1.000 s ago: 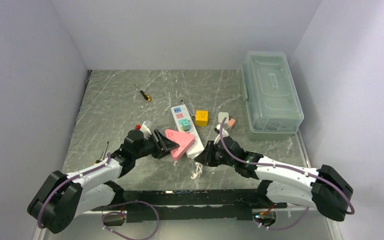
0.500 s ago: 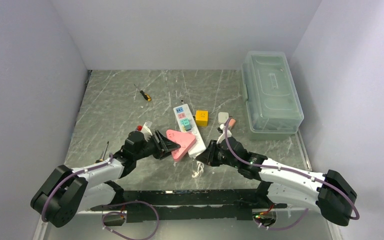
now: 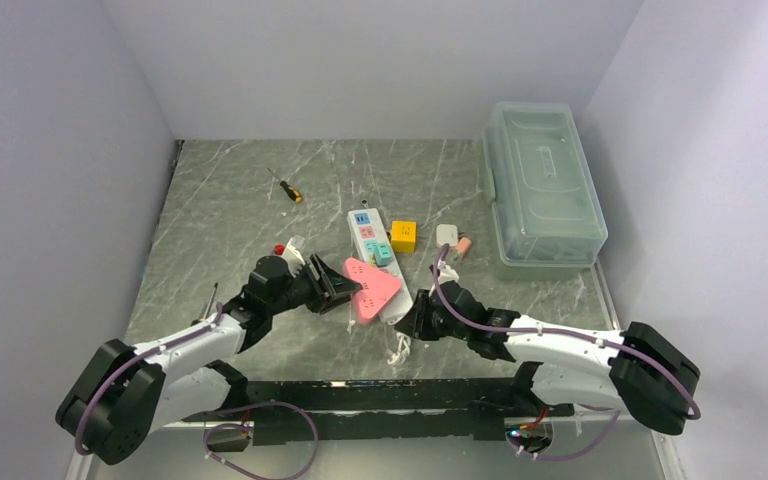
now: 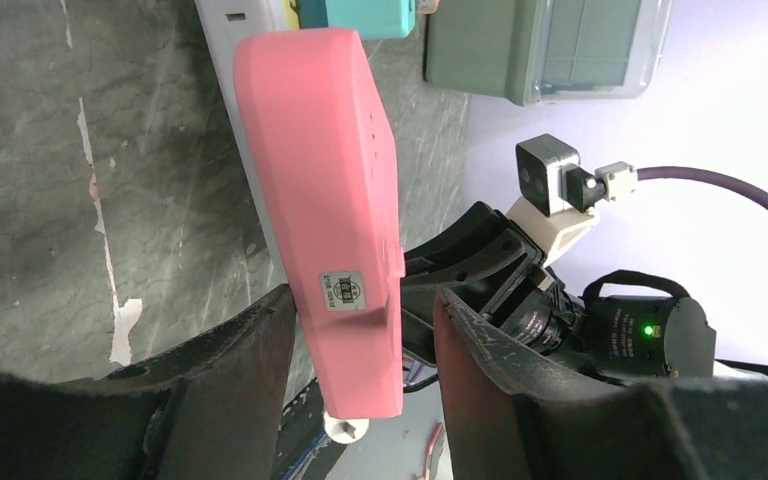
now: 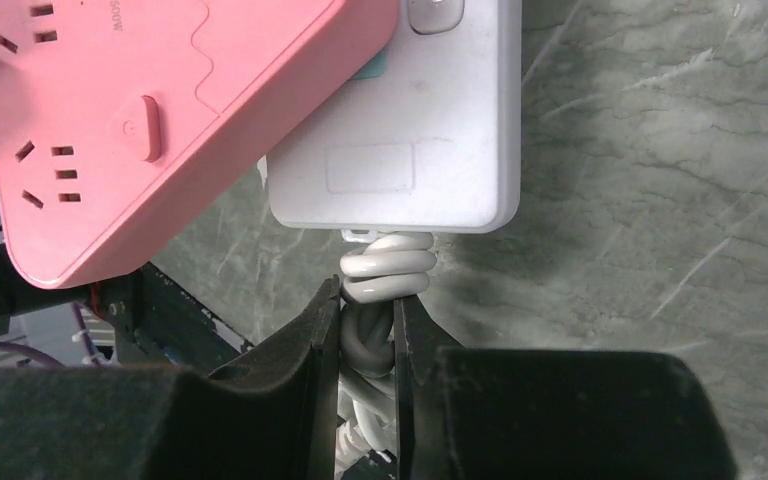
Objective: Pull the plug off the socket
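The socket, a white power strip [image 3: 363, 226], lies mid-table with a pink triangular plug block [image 3: 372, 286] seated on its near end. My left gripper [image 3: 343, 290] straddles the pink block's left side. In the left wrist view the pink block [image 4: 325, 170] sits between the fingers of that gripper [image 4: 360, 330], touching one; a gap shows beside the other, so it is open. My right gripper [image 5: 368, 300] is shut on the coiled white cord [image 5: 385, 262] just in front of the strip's end [image 5: 410, 130].
A clear lidded box [image 3: 542, 185] stands at the right. A yellow cube [image 3: 403, 236] and a small white and pink piece [image 3: 453, 240] lie by the strip, and a teal plug [image 3: 383, 254] is on it. A screwdriver [image 3: 286, 188] lies behind it, and a red-capped item [image 3: 288, 247] to its left.
The strip and pink block have shifted slightly right and turned more upright. The right gripper has moved nearer, down to the cord.
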Controlling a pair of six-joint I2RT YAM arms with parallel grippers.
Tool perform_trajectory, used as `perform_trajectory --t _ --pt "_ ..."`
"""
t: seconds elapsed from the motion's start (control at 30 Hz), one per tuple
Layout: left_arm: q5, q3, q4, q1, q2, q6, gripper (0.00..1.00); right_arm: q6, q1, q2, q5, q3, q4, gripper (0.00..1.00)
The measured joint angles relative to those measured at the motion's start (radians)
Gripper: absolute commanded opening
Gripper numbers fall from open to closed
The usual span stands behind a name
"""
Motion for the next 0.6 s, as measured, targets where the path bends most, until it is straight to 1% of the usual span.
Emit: perform_trajectory --t 0.23,0.53,0.6 --pt "0.008 0.003 0.018 0.0 0.072 0.0 0.55 0.0 0.005 0.005 0.024 0.0 -0.003 0.0" --pt "-0.008 -0.02 0.063 0.001 0.104 0.0 0.45 0.023 0.007 -0.06 0.006 -0.003 0.009 0.0" --pt "-0.006 -0.022 0.074 0.001 0.108 0.0 0.4 0.029 0.007 -0.063 0.006 -0.005 0.009 0.0"
